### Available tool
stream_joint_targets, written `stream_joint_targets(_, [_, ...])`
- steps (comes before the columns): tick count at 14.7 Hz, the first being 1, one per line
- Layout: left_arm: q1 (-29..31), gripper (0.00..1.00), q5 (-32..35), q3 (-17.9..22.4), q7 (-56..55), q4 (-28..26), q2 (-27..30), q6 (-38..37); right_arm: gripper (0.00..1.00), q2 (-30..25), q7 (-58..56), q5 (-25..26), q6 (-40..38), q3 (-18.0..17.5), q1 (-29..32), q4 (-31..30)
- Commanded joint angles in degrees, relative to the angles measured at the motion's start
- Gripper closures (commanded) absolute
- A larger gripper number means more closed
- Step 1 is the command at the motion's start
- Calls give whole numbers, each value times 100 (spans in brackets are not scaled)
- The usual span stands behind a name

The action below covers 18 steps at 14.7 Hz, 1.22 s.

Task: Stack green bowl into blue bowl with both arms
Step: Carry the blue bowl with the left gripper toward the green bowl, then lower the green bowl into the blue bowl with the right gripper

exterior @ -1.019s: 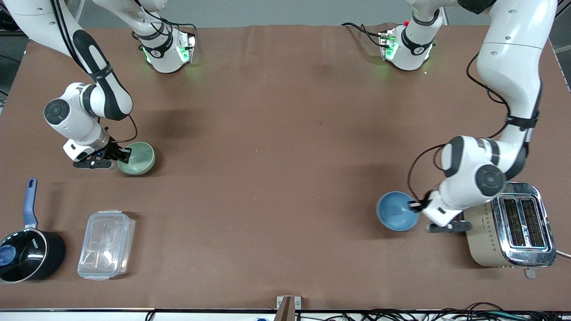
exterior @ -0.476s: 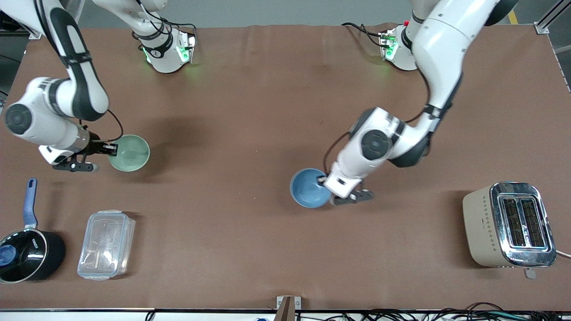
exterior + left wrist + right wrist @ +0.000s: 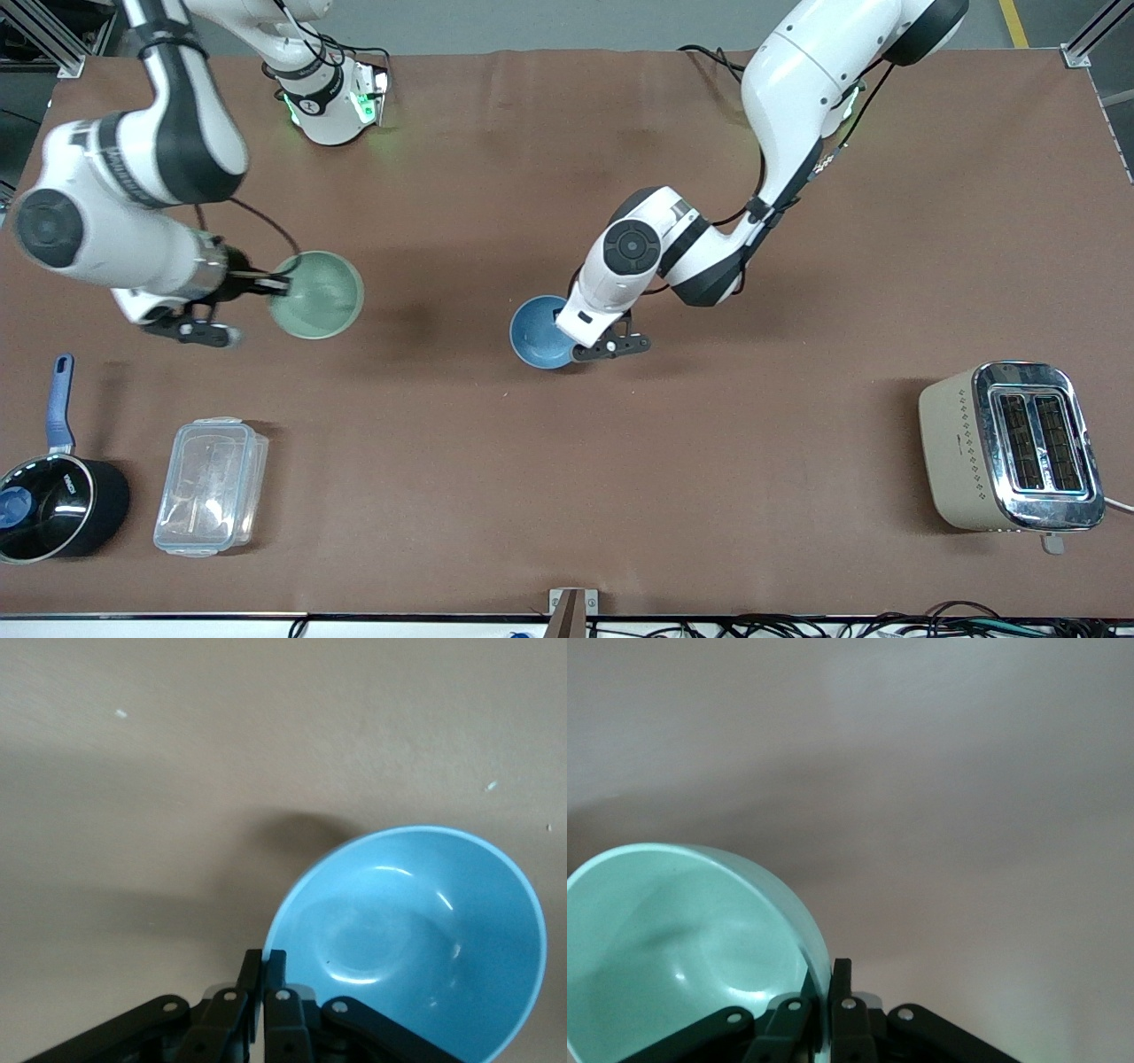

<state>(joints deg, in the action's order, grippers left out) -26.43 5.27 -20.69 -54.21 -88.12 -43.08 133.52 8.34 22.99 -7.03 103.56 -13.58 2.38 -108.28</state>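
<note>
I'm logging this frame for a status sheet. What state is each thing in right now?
green bowl: upright, held by its rim, lifted above the table.
blue bowl: upright, empty, gripped by its rim.
right end effector: shut on the green bowl's rim.
left end effector: shut on the blue bowl's rim.
saucepan: upright on the table.
plastic container: lid on.
toaster: upright, slots empty.

Lidded box point(image 3: 211, 486) beside saucepan point(image 3: 55, 507); toaster point(image 3: 1012, 447) well apart.

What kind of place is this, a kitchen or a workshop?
Most likely a robot lab staged with kitchenware: two arms bolted to a brown-covered table, a toaster, a saucepan, and loose cables along the edge.
</note>
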Motion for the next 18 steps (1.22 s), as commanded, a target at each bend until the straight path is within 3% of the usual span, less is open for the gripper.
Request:
stream_joint_targets(1, [-169,93,44,65,-64,199,-297,288,100,360,914,-413,312,-469,-96,149])
stream_joint_targets(2, [-169,79,44,118,-55,199,-297,289,100,501,1196,-413,470,-609,-193,167])
stream_joint_targets(4, [-160,0,53,136,-55,216,-219,280,100,782,1741,-405,901,-900,-334,211])
stream_joint_targets(6, [6,0,70,179,-38,392,61,71,100,993,2041,-387,1288,-1015,-535,211])
stream_joint_targets(8, [278,0,184,337,59,611,518,-630,100,1134,2209,-378,1578,-1015,-755,202])
stream_joint_targets(11, [1076,0,325,338,698,946,1124,-1729,100,1441,2691,-352,2201,-1015,-1132,211])
stream_joint_targets(13, [1586,0,360,364,928,920,1608,-1925,100,1696,2982,-90,2641,-1015,-1283,220])
stream_joint_targets(18, [2816,0,291,303,3132,928,2312,-2592,99,2031,3088,184,3231,-1015,-1433,211])
